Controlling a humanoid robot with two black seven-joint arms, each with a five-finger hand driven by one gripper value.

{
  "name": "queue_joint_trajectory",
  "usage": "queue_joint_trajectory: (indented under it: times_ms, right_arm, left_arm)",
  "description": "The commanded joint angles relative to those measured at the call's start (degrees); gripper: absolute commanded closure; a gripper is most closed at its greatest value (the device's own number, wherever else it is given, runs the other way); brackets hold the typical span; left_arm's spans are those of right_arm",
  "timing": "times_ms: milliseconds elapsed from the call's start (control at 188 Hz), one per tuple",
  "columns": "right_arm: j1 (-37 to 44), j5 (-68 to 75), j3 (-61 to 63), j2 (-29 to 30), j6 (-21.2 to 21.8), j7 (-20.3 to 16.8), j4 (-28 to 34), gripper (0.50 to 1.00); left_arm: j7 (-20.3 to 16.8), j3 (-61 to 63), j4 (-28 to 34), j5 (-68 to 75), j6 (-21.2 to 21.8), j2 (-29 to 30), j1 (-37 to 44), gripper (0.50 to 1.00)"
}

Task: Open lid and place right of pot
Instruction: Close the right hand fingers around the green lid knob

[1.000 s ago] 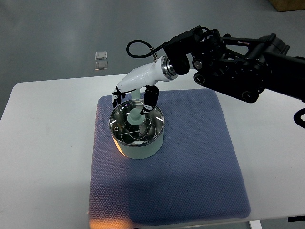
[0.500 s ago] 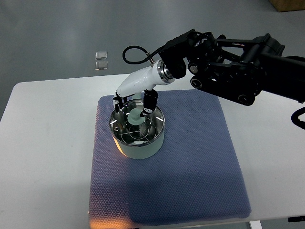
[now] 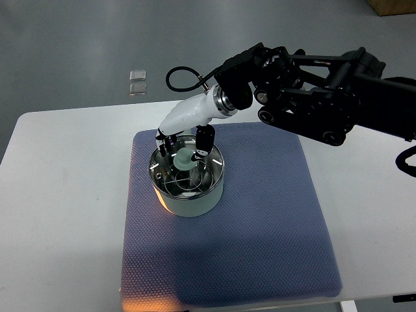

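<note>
Lid point(image 3: 187, 172) of clear glass with a pale green knob point(image 3: 184, 158) sits closed on the pot point(image 3: 188, 188), which stands on the blue mat point(image 3: 260, 221) near the mat's far-left corner, on the white table point(image 3: 58, 195). The right hand point(image 3: 184, 144) comes in from the right edge of the table on a black arm point(image 3: 325, 97) and hangs low over the pot. Its dark fingers point(image 3: 204, 144) stand on both sides of the knob, one group at the left, one at the right. They look close to the knob, but I cannot tell if they press on it already or if a small gap remains. The left arm is not visible.

I judge the lid to be stiff and rather light, but fragile because it is glass, and its smooth surface and metal rim would slip under the fingers. The knob is the only good place to take hold; it is small and rounded, so the fingers should close firmly around its sides before any lift. A weak pinch could let the lid tilt and knock on the pot rim. The mat to the right of the pot is free, and its soft cloth should receive the glass gently.
</note>
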Motion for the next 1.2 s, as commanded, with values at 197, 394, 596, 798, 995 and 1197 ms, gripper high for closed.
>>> queue_joint_trajectory:
  times_ms: [197,394,596,798,995,1197]
  right_arm:
    - [-0.17,-1.71,-0.18,1.08,-0.36,-0.43,-1.08,0.775]
    - [-0.17,-1.71,-0.18,1.08,-0.36,-0.43,-1.16,0.791]
    - [-0.17,-1.71,-0.18,1.08,-0.10,-0.43,-1.16,0.803]
    - [-0.35,-1.89,-0.26,1.17,-0.10,-0.52,-1.16,0.805]
    - [-0.35,-1.97,-0.88,1.17,-0.10,-0.43,-1.16,0.803]
    - [-0.43,-1.97,-0.97,1.26,-0.10,-0.52,-1.16,0.801]
  left_arm:
    - [0.00,0.00,-0.01,0.00,0.00,0.00,0.00,0.500]
    - [0.00,0.00,0.08,0.00,0.00,0.00,0.00,0.500]
    - [0.00,0.00,-0.01,0.00,0.00,0.00,0.00,0.500]
    - [0.00,0.00,-0.01,0.00,0.00,0.00,0.00,0.500]
    - [0.00,0.00,0.08,0.00,0.00,0.00,0.00,0.500]
    - [0.00,0.00,-0.01,0.00,0.00,0.00,0.00,0.500]
